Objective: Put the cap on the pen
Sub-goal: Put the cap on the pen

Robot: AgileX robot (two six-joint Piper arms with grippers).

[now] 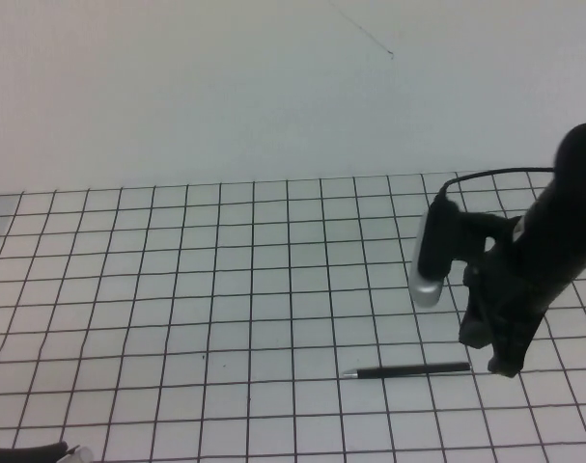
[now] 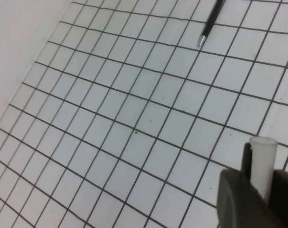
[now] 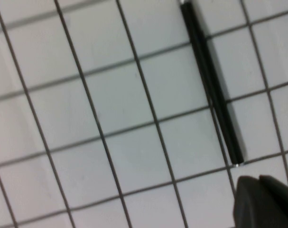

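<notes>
The pen (image 1: 413, 370) lies flat on the gridded bench (image 1: 225, 289), uncapped, with its silver tip pointing toward the robot's left and its blunt end toward the right. Its long axis runs almost straight across, from side to side, along a grid line.

The right pincer (image 1: 505, 362) hangs just past that blunt end, so the pen stretches away from it to the left, nearly in one line with it. In the right wrist view the end of the pen (image 3: 212, 90) stops just short of the dark pincer tip (image 3: 264, 202). Its jaws are together and hold nothing, as far as I can judge.

The left pincer (image 2: 257, 199) is high at the near left corner, well apart from the pen (image 2: 211, 21). Its jaws are clamped on a whitish tube (image 2: 263, 161), perhaps the cap.

The right arm is clearly nearer. I judge that it must spread its jaws and move a little left, over the barrel, across the axis.
</notes>
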